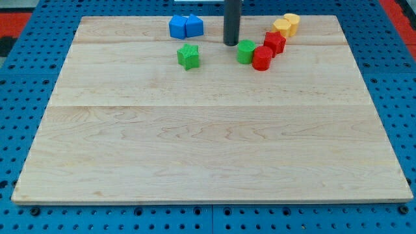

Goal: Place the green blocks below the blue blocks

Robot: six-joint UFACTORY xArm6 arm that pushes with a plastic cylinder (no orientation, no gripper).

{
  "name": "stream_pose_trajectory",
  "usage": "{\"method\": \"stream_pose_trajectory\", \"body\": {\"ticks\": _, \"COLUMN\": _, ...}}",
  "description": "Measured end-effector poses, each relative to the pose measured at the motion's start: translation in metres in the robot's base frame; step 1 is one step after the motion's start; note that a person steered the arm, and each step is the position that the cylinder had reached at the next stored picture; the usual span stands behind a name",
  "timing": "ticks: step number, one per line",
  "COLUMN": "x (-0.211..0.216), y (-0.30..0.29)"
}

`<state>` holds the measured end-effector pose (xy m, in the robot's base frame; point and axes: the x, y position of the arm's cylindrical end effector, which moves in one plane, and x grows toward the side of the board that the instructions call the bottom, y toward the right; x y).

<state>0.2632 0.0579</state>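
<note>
Two blue blocks [186, 26] sit side by side, touching, near the view's top, left of centre. A green star-shaped block [188, 56] lies just below them. A green round block [246, 51] lies further right, touching a red block. My tip [231, 43] is at the end of the dark rod, just left of the green round block and right of the blue blocks, a small gap from each.
A red round block [262, 58] and a red star-like block [275, 42] sit right of the green round block. Two yellow blocks [286, 25] lie at the top right. The wooden board [208, 143] rests on a blue perforated table.
</note>
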Motion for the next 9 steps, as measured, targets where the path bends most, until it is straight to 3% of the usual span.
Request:
{"method": "stream_pose_trajectory", "body": {"ticks": 2, "x": 0.016, "y": 0.039}}
{"method": "stream_pose_trajectory", "body": {"ticks": 4, "x": 0.050, "y": 0.033}}
{"method": "stream_pose_trajectory", "body": {"ticks": 6, "x": 0.061, "y": -0.026}}
{"method": "stream_pose_trajectory", "body": {"ticks": 7, "x": 0.106, "y": -0.006}}
{"method": "stream_pose_trajectory", "body": {"ticks": 8, "x": 0.106, "y": -0.067}}
{"method": "stream_pose_trajectory", "body": {"ticks": 9, "x": 0.079, "y": -0.117}}
